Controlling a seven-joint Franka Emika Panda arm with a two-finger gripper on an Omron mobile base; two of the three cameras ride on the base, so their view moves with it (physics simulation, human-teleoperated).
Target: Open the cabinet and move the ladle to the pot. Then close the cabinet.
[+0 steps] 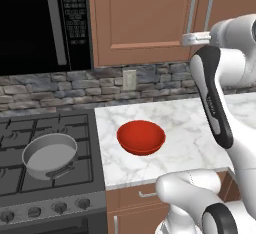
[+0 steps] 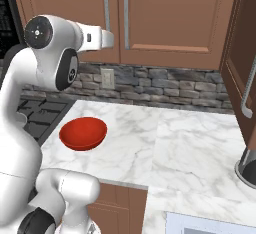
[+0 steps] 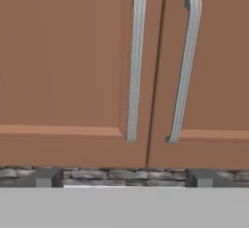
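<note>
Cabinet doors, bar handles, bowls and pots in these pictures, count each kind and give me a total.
Doors on the cabinet: 2, both shut
Long silver bar handles: at least 3
Red bowl: 1, on the marble counter
Grey pot: 1, on the stove
Total: at least 7

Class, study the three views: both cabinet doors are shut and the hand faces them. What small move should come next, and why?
Probably ease the open hand forward and up toward one bar handle of the cabinet. Both doors are closed, the fingertips sit below the handles, and nothing is gripped yet.
</note>
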